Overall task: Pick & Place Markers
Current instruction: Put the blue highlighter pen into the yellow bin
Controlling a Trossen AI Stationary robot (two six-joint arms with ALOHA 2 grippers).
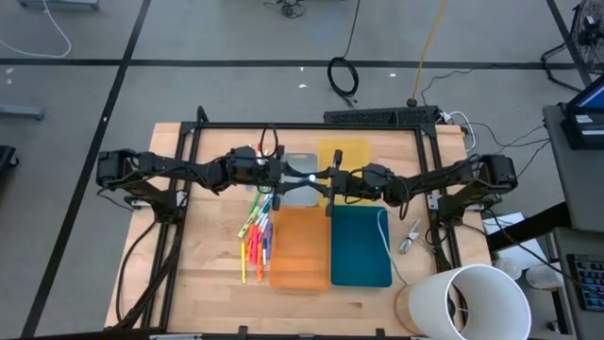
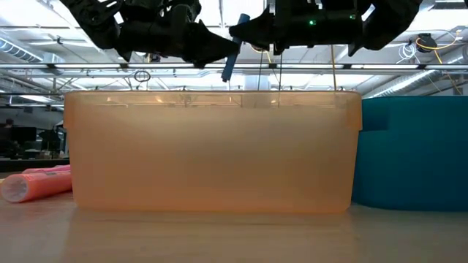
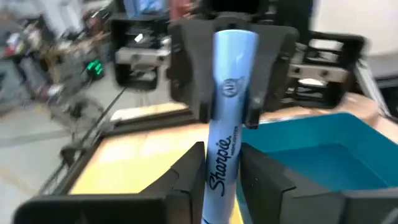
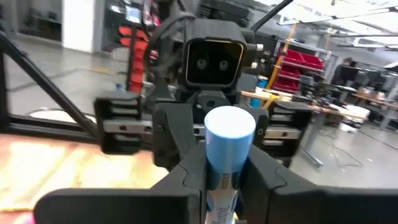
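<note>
1. Both arms meet high above the middle of the tabletop (image 1: 198, 283), beyond the far ends of the orange tray (image 1: 300, 247) and the teal tray (image 1: 360, 246). A light blue marker (image 3: 225, 124) bridges the gap between them; this looks like a handover in mid-air.

2. The left tool (image 3: 217, 163) is clenched on the marker near its printed barrel. The right tool (image 4: 219, 163) is closed around the marker's other end, with the round cap end sitting between its fingers in the right wrist view. Both tools are grasping the same marker now.

3. To do the handover well, I judge that one tool should let go only once the other's grip is firm and square on the barrel. A pinch right at the tip could let the marker swing or slip.

4. The releasing tool should open fully, then back straight away along the marker's line, so its fingers do not drag the marker sideways.

5. The remaining markers (image 1: 257, 236) lie in a loose bunch on the tabletop just beside the orange tray, on the left arm's side. One pink marker (image 2: 36, 183) shows in the low view beside that tray's wall.

6. Which tray this marker is meant for cannot be told from here; the teal tray lies under the right arm's side.
</note>
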